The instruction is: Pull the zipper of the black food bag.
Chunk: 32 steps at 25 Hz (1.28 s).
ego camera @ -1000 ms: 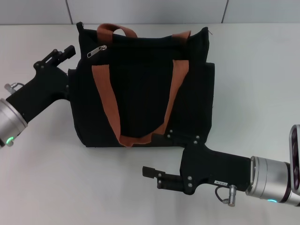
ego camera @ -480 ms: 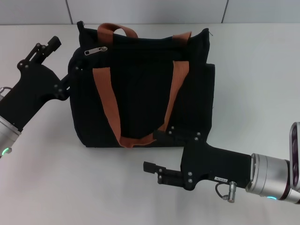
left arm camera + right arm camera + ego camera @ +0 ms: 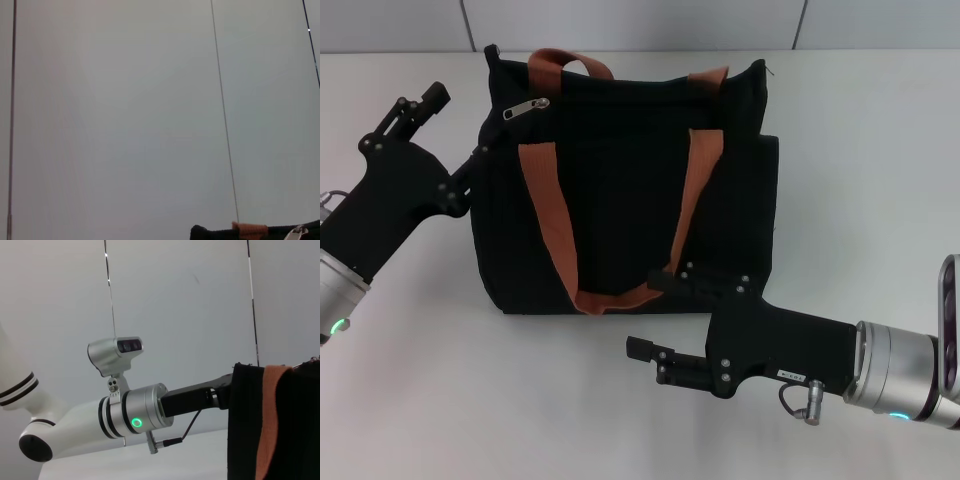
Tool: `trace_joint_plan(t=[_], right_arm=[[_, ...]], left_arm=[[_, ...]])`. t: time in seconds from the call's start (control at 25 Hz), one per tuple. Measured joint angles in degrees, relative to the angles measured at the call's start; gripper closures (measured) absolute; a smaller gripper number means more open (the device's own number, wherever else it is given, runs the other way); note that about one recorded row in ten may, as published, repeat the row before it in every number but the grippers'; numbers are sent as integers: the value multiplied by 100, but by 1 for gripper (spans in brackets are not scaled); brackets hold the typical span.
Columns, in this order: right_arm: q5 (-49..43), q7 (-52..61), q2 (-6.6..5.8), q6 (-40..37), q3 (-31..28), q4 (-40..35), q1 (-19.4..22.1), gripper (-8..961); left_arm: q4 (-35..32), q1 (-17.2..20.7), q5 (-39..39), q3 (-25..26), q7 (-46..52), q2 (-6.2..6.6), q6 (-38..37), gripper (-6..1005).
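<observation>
The black food bag lies on the white table with its rust-orange strap handles across its upper face. The silver zipper pull sits at the bag's far left corner, on the top edge. My left gripper is open at the bag's left side. One of its fingers touches the bag's left edge just below the zipper pull. My right gripper is open at the bag's near edge, with its upper finger over the strap loop. The left wrist view shows the bag's top edge and the zipper pull.
The white table spreads around the bag. A grey panelled wall stands behind it. The right wrist view shows my left arm reaching to the bag's side.
My left gripper has risen a little, and its lower finger now shows at the bag's edge. My right gripper has crept a little toward the bag.
</observation>
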State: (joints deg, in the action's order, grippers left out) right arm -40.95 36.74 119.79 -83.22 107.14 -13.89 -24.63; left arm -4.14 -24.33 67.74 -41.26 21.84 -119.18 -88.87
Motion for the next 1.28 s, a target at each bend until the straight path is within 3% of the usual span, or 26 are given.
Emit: trace_joint_plan(t=[0.56,0.76,1.28], right_arm=[[-1,0,0,-1,-9,1,-5,227],[0,0,0,-1,-9,0,-17,228],[-1,0,0,-2,-9,9,-15,227]], left_arm=[[62,-117,15,37,-68,0,447,337],[62,-134,10,41,-70,0,453,433],[317,-233,25,44,-525,0,649,431]])
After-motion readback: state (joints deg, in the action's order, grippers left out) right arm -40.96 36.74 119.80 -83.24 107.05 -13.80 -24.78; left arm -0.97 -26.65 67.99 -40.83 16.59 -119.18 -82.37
